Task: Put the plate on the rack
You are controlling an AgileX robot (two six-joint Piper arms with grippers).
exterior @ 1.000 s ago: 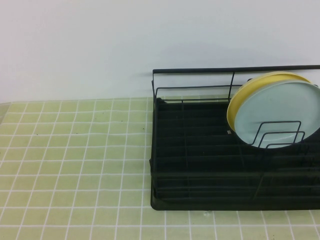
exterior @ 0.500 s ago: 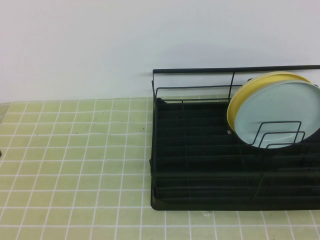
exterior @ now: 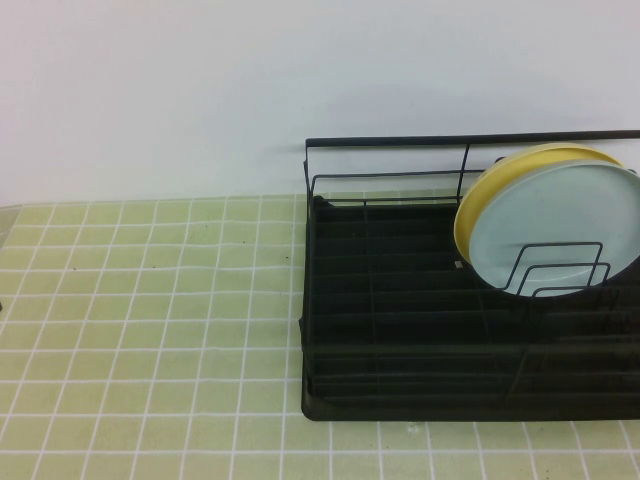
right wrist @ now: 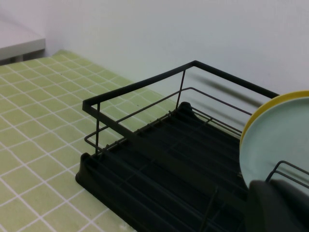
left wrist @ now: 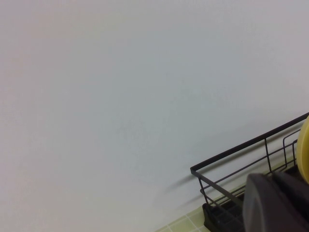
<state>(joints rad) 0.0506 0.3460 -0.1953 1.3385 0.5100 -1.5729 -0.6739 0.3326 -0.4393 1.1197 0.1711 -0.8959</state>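
Note:
A pale blue plate and a yellow plate behind it stand on edge at the right end of the black wire dish rack (exterior: 400, 330), leaning behind a wire divider. Neither gripper appears in the high view. In the left wrist view my left gripper (left wrist: 273, 180) is a dark shut mass near the rack's corner rail (left wrist: 231, 151), with a sliver of the yellow plate (left wrist: 304, 145) beside it. In the right wrist view my right gripper (right wrist: 269, 187) is shut and holds nothing, just in front of the plates (right wrist: 275, 140) and above the rack (right wrist: 145, 159).
The rack sits on a green tiled mat (exterior: 150, 300) that stretches to the left. A plain white wall (exterior: 200, 100) stands close behind the rack's tall back rail (exterior: 470, 140). A grey surface edge (right wrist: 19, 46) lies beyond the mat.

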